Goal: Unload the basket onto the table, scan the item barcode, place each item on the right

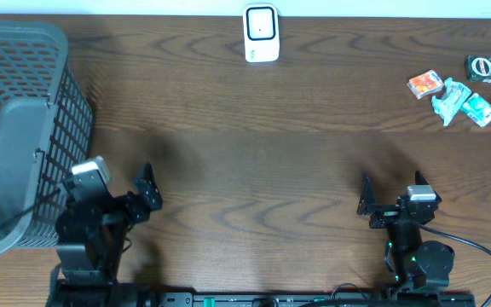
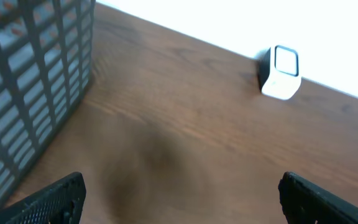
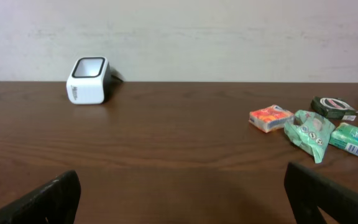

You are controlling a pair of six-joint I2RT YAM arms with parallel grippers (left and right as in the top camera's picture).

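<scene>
parked at the near edge of the desk (image 1: 254, 153) with left claw (image 1: 149, 189) and right claw (image 1: 367, 200) spread wide, gripping nothing. clustered well apart at the far right: orange packet (image 1: 425, 83), teal wrappers (image 1: 452, 100), dark roll (image 1: 481, 68). standing centre back: white barcode scanner (image 1: 261, 34). looming left: grey mesh basket (image 1: 20, 128).

From my station: the basket (image 1: 68, 136) sits at the table's (image 1: 254, 162) left end, the scanner (image 1: 261, 34) midway along its far edge, small packets (image 1: 454, 98) clustered far right.
</scene>
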